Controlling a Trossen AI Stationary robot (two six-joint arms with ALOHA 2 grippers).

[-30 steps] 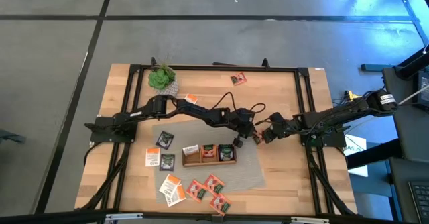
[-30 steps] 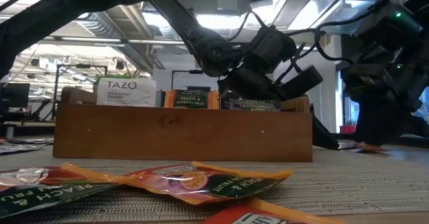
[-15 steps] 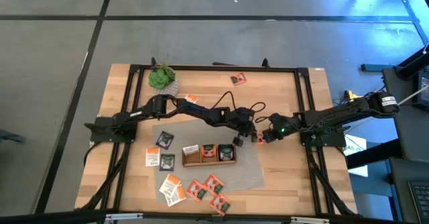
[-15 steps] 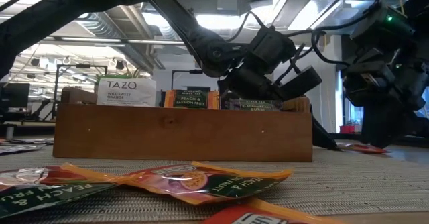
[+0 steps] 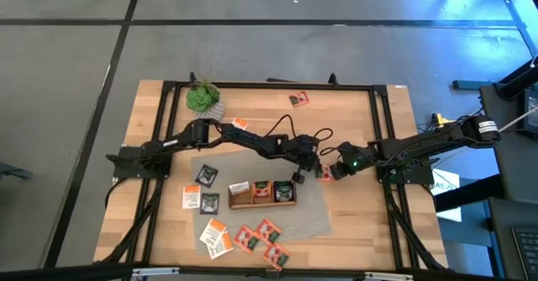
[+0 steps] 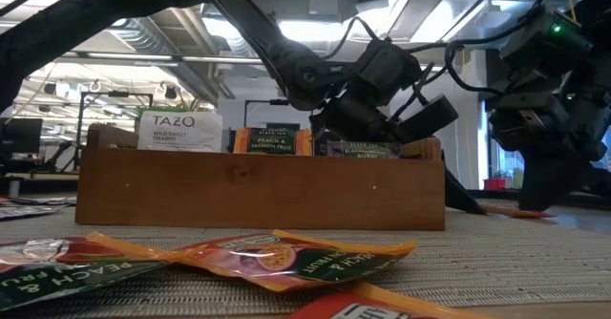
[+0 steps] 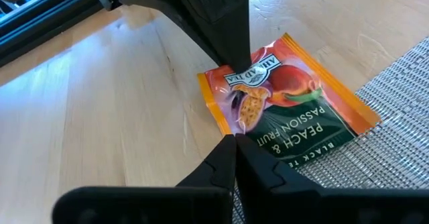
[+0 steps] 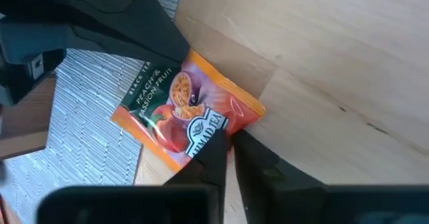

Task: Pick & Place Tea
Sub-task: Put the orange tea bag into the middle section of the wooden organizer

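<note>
A red-orange tea sachet (image 7: 281,103) marked "Peach & Passion Fruit" lies just right of the wooden tray (image 5: 262,193). It rests partly on the woven mat (image 7: 395,83) and partly on bare wood. My left gripper (image 7: 234,138) is shut at its left corner. My right gripper (image 8: 230,142) is shut at the opposite, right edge. From above, the sachet (image 5: 322,172) shows as a small red spot between the two grippers. The tray holds sachets standing upright in its compartments (image 6: 258,139). My left gripper has its fingertips closed at the sachet's corner (image 7: 226,129), coming slanting down from the table's left. The fingers hide how much lies between them. The sachet stays low on the table. My right gripper closes on the sachet's brand-name edge (image 8: 213,135), slanting steeply down from the table's right. The rest of the sachet lies toward the mat.
Loose sachets lie near the front left: red and white-orange ones (image 5: 244,237) and dark ones (image 5: 206,188). Single sachets lie farther back (image 5: 298,99) (image 5: 239,124). A potted plant (image 5: 202,96) stands at the far left. A black frame (image 5: 382,129) runs around the table.
My right gripper's fingers have drawn together at the sachet's right edge, and the wrist has turned slightly. My left arm has kept its place. In the low view the sachet has shifted a little and lies flatter.
</note>
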